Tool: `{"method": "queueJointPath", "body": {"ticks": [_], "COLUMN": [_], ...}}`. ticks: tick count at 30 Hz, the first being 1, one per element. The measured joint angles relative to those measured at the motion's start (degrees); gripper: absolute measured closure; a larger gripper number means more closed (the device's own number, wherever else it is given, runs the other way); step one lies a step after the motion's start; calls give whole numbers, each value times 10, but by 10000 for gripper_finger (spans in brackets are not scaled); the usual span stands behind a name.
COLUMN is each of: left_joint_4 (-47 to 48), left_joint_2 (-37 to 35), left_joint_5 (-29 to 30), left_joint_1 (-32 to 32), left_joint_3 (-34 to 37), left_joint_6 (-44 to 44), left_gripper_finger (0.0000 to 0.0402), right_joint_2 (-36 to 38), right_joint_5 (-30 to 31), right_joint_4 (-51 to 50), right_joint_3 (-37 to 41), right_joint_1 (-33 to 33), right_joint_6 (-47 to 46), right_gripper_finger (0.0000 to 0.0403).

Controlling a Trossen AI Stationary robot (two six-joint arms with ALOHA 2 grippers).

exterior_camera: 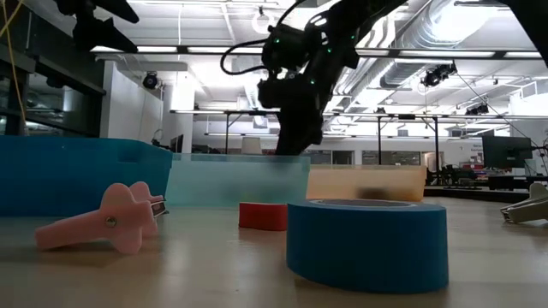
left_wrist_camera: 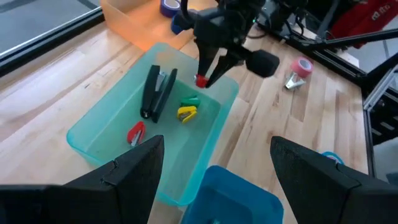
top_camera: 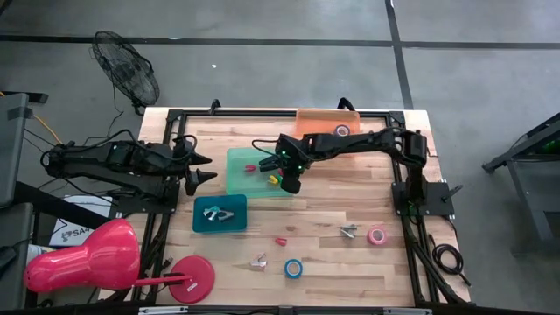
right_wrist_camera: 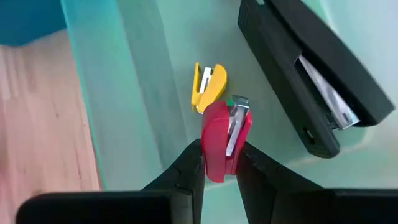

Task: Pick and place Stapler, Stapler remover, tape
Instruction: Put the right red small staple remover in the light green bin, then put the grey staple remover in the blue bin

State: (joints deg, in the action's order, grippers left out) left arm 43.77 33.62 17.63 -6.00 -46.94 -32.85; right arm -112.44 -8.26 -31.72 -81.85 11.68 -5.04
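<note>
Wooden tabletop, two arms. Right gripper (right_wrist_camera: 217, 163) hangs over the green bin (top_camera: 236, 179), fingers clamped on a red staple remover (right_wrist_camera: 222, 140) whose long axis runs straight out from the fingertips. Directly beneath lie a yellow remover (right_wrist_camera: 208, 85) and, beside it, the black stapler (right_wrist_camera: 317, 93). Left gripper (left_wrist_camera: 211, 163) waits open, farther off; tape rolls (top_camera: 293, 268) lie on the table well apart.

the wooden table (top_camera: 332, 258) has a pale green bin (top_camera: 241, 179), a teal bin (top_camera: 206, 224), an orange bin (top_camera: 311, 118), blue tape (top_camera: 293, 268), pink tape (top_camera: 377, 234) and small removers (top_camera: 260, 260) on it.
</note>
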Motion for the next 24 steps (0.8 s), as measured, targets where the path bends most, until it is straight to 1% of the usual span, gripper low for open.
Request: {"method": "queueJointPath", "body": {"ticks": [4,7,10,18,21,24], "left_joint_4": [-5,-5,-7,-23,-30,-39], "left_joint_2": [4,12,25,53,53,53], "left_joint_5": [11,11,11,10,10,10], "left_joint_1": [0,0,0,0,0,0], "left_joint_3": [0,0,0,0,0,0], "left_joint_6": [-13,-20,-22,-29,-34,-34], "left_gripper_finger": [113,113,113,113,113,113], "right_joint_2": [-1,-1,-1,0,7,26], "right_joint_5": [14,15,17,17,13,13], "right_joint_4": [-6,-7,-7,-7,-16,-30], "right_joint_3": [0,0,0,0,0,0], "right_joint_1": [0,0,0,0,0,0], "right_joint_6": [16,25,26,23,15,10], "right_gripper_finger": [324,309,282,195,174,165]}}
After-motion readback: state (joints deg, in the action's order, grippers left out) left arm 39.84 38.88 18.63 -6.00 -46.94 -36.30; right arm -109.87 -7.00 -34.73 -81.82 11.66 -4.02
